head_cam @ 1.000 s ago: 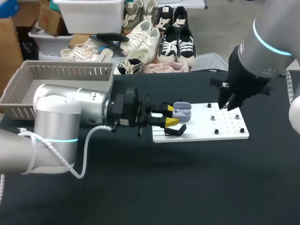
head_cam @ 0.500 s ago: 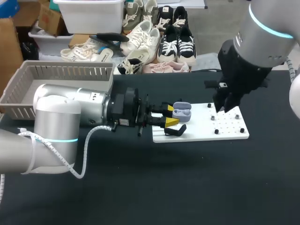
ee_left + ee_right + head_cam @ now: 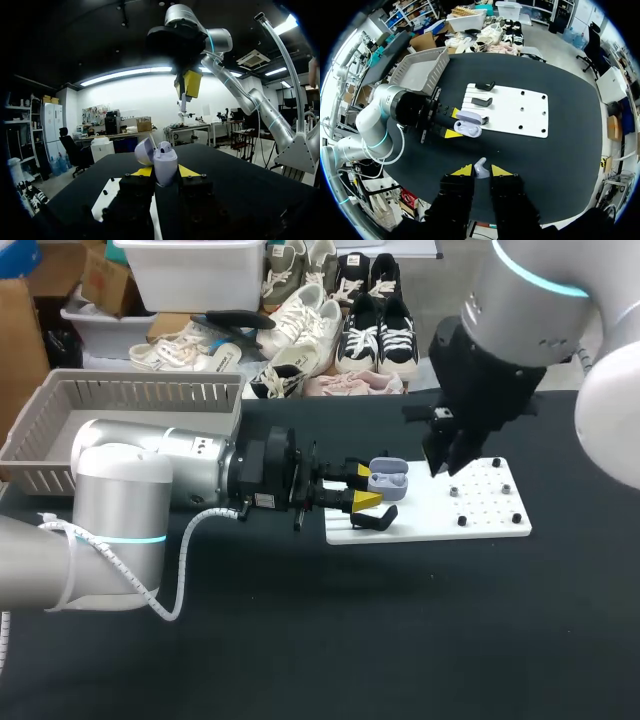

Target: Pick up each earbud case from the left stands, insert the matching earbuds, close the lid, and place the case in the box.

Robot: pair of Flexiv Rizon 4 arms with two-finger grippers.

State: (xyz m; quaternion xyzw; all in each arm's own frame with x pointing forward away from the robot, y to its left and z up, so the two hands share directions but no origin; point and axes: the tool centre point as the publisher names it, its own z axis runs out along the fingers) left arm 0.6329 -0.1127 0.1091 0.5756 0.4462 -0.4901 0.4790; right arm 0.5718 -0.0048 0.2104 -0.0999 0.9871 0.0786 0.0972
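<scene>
Currently the left gripper (image 3: 368,488) pinches an open pale-lavender earbud case (image 3: 387,478) from two sides, lid tilted back, just above the left end of a white board (image 3: 480,522) that lies toward the far right part of the counter (image 3: 300,640), beside a black stand (image 3: 376,519). The right gripper (image 3: 481,171) is raised over the board near the case, its yellow tips pressed on a small white earbud (image 3: 480,164). A grey basket (image 3: 60,410) sits at the counter's far left corner.
</scene>
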